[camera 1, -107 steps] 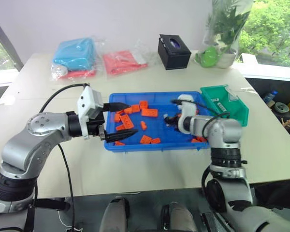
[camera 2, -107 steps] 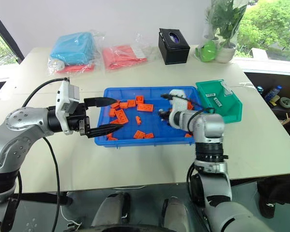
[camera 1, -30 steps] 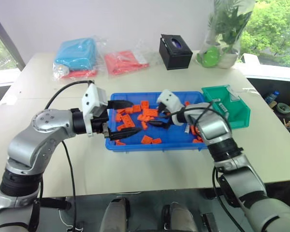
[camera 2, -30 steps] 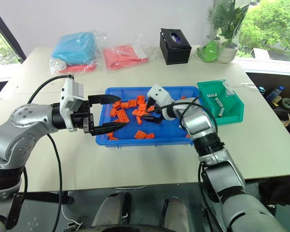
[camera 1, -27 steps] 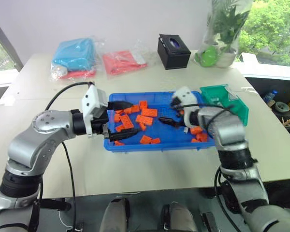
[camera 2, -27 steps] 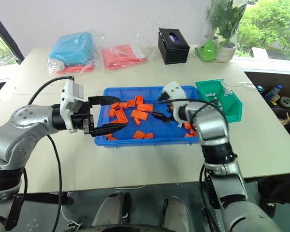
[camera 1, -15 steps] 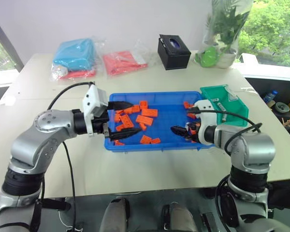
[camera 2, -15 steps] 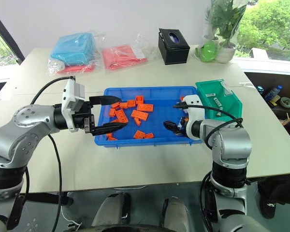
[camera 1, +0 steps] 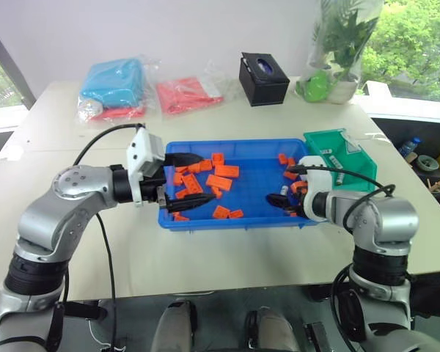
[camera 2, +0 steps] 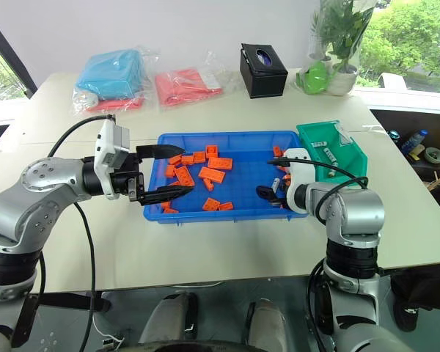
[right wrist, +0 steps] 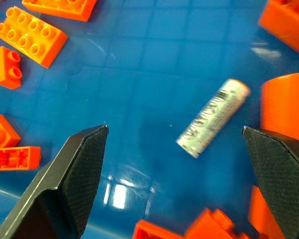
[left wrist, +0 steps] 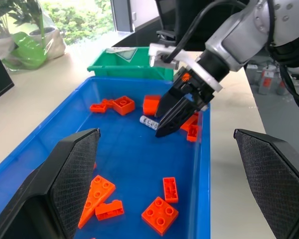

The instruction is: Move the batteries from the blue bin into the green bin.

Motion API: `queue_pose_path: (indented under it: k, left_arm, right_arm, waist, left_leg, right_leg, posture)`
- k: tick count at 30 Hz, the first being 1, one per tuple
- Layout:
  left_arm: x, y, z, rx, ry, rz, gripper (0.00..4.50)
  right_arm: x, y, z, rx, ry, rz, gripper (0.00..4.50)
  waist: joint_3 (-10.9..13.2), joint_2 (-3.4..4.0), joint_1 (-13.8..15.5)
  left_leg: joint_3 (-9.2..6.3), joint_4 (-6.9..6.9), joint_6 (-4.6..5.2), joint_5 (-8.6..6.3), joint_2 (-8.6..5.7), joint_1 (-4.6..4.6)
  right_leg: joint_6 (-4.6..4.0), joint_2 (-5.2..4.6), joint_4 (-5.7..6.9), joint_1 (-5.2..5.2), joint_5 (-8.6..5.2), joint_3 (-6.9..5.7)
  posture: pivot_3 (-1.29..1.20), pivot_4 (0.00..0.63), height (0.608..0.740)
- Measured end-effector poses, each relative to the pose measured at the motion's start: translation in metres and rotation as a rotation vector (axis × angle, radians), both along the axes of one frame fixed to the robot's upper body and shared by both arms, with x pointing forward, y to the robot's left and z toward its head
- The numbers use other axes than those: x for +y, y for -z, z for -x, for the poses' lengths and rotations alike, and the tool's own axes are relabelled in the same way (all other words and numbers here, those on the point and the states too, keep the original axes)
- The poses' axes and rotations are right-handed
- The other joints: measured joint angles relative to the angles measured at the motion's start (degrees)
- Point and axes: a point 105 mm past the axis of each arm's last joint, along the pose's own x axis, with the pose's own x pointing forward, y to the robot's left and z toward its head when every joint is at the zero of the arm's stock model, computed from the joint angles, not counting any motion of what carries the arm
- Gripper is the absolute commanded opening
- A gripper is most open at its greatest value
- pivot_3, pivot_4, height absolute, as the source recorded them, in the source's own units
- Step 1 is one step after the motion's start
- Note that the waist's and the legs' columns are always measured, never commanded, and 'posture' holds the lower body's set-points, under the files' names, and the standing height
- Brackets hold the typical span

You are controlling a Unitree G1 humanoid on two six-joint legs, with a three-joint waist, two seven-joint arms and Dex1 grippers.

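Too small to count in the green bin (camera 2: 336, 155) — pale cylinders on its floor; near rim of the blue bin (camera 1: 227, 221) partly hidden behind the right gripper (camera 1: 276, 204).

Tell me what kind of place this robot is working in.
Probably an office or lab room set up for sorting tests: a plain table by a window, a blue bin of orange bricks, a tissue box and a potted plant.
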Motion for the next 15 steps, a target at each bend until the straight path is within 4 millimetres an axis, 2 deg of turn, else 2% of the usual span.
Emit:
queue_pose_path:
  k: [7, 10, 15]
  left_arm:
    - [0.001, 0.001, 0.0, 0.001, -0.007, 0.0, 4.5]
    - [0.0, 0.0, 0.0, -0.01, -0.008, 0.001, 4.5]
    - [0.0, 0.0, 0.0, -0.015, -0.007, 0.001, 4.5]
  right_arm:
    - [0.003, 0.007, -0.012, -0.024, -0.007, 0.031, 4.42]
    - [0.005, 0.009, -0.015, -0.039, -0.016, 0.044, 3.57]
    - [0.005, 0.011, -0.014, -0.033, -0.014, 0.036, 1.09]
  waist:
    - [0.0, -0.08, -0.1]
    - [-0.1, -0.1, -0.1]
    - [-0.1, -0.1, -0.1]
  left_leg:
    - [0.0, -0.01, -0.02, -0.03, 0.01, 0.01]
    - [0.01, 0.0, -0.06, -0.05, 0.01, 0.0]
    - [0.0, -0.01, -0.07, -0.05, 0.03, 0.01]
  right_leg:
    - [-0.01, 0.01, 0.0, 0.0, -0.01, 0.0]
    - [-0.02, 0.01, -0.01, 0.0, -0.02, 0.0]
    - [-0.02, 0.01, 0.0, -0.02, -0.02, 0.0]
  posture:
    - [0.0, 0.15, 0.651]
    - [0.0, 0.15, 0.651]
    - [0.0, 0.15, 0.651]
